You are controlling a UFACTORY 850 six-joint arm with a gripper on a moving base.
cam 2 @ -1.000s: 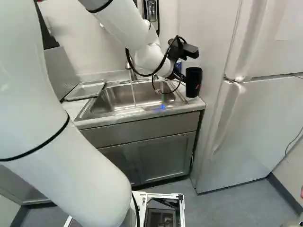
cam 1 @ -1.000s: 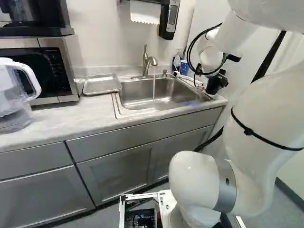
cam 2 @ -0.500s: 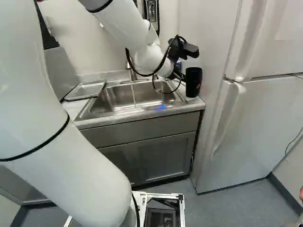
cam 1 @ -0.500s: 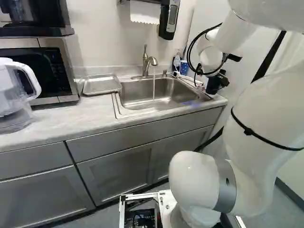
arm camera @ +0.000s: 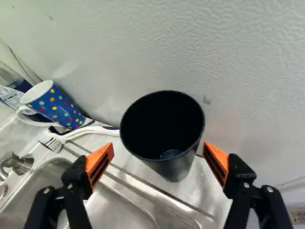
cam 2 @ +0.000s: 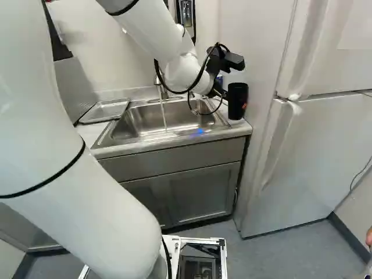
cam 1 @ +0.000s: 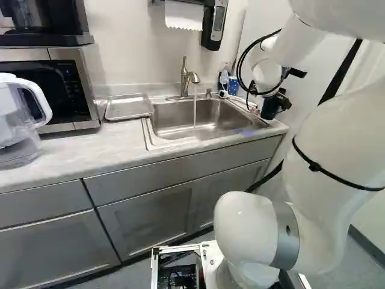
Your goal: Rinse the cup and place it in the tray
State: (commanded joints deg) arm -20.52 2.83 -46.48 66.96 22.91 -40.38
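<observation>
1. Wrist view: gripper (arm camera: 158, 144) open, nothing gripped. Cup (arm camera: 162, 129) upright on counter (arm camera: 202, 188), just ahead, between the orange pads (arm camera: 98, 160). Probably the grasp next: centre on the cup, ease forward below the rim, close evenly – lightly, to avoid tipping or pushing it into the panel (arm camera: 228, 67). Steer clear of brush (arm camera: 90, 131) and mug (arm camera: 57, 106). Print on the bottle's label (arm camera: 10, 97), too small to read.
2. Left base view: water running from faucet (cam 1: 186, 78) into sink (cam 1: 168, 120). After grasping, lift straight up, then rinse under the stream; drain before heading for tray (cam 1: 128, 107).
3. Right base view: cup beside sink, near the counter's end – little room for sideways error. Small red marking on it, unreadable.
</observation>
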